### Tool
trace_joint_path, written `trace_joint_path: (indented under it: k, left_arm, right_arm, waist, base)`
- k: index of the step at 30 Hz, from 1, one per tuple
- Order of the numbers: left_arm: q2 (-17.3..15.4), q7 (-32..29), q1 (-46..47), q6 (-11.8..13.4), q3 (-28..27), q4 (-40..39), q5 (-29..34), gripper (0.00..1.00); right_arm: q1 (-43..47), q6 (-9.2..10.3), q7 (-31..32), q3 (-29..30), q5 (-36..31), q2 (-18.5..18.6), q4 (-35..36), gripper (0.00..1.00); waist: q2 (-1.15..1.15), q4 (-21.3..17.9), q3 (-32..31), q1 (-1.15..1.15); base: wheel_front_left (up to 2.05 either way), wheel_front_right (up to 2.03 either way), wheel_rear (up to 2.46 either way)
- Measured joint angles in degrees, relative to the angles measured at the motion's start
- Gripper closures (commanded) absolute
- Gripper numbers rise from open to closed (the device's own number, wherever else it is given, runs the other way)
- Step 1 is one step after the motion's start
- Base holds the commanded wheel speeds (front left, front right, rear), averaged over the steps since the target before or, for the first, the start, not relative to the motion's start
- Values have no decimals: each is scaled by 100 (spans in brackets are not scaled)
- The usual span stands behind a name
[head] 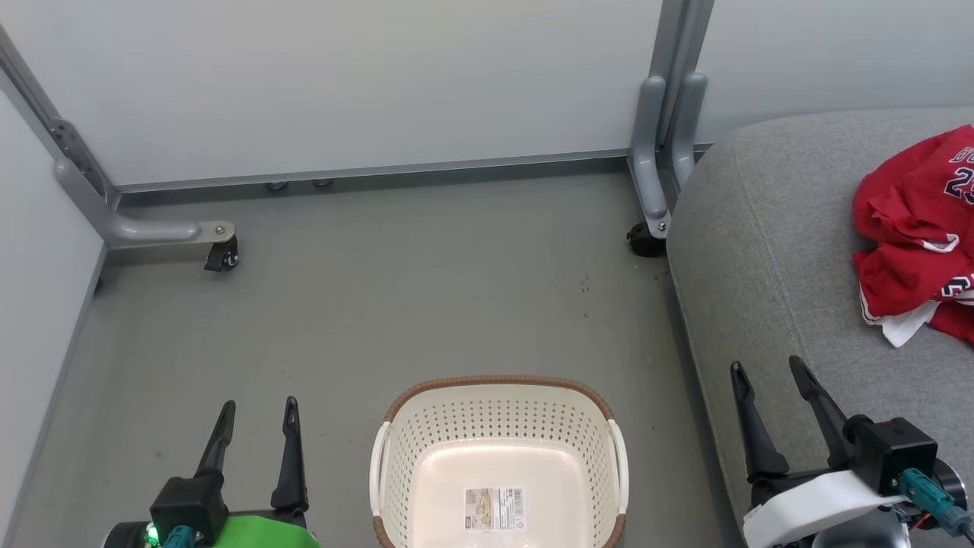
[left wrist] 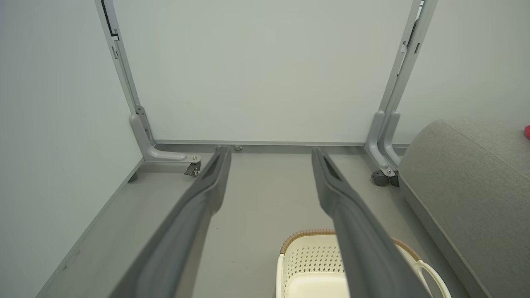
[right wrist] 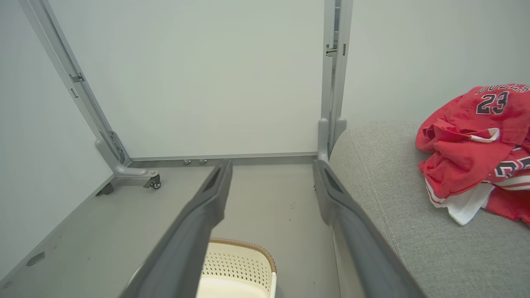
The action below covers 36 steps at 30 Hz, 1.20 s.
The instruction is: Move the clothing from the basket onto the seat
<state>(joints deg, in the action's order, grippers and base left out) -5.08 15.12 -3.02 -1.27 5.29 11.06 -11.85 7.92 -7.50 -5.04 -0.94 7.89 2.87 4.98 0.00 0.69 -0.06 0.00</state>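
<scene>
The red clothing [head: 917,228] with white trim and the number 23 lies in a crumpled heap on the grey seat [head: 768,251] at the right; the right wrist view has the clothing [right wrist: 472,149] on the seat [right wrist: 397,198] too. The cream basket [head: 498,464] with a brown rim stands on the floor at the bottom centre, with just a paper label on its bottom. My left gripper [head: 259,407] is open to the left of the basket, holding nothing. My right gripper [head: 767,367] is open over the seat's front edge, well short of the clothing.
Pale partition panels on grey metal legs wall off the back and the left. A castor [head: 222,257] sits at the left leg and another castor [head: 645,240] by the seat's corner. Grey floor [head: 396,304] stretches between basket and panels.
</scene>
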Motion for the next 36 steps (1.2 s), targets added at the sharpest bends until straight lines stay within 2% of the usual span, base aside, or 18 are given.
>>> trace_joint_path:
  k: [2,3,7,19,36]
  left_arm:
    - [16,0,0,-24,-1,23,40,0]
    - [24,0,-1,-25,-1,40,40,100]
    - [64,-40,-5,-25,20,229,3,100]
    - [76,-385,13,-108,-163,254,-1287,100]
    - [101,-778,170,-212,-379,254,-2811,100]
  right_arm:
    - [1,0,5,14,1,0,1,0]
    - [2,0,14,18,1,0,1,100]
    - [20,0,15,-2,47,-27,-170,100]
    - [-68,0,98,-1,1486,31,-453,100]
    - [-372,1,223,29,3177,129,-776,100]
  waist:
    - [0,6,-1,0]
    - [0,9,-3,0]
    - [0,8,-4,0]
    - [0,1,-1,0]
    - [0,-10,3,0]
  base:
    - [0,0,0]
    - [0,0,0]
    - [0,0,0]
    - [0,0,0]
    - [0,0,0]
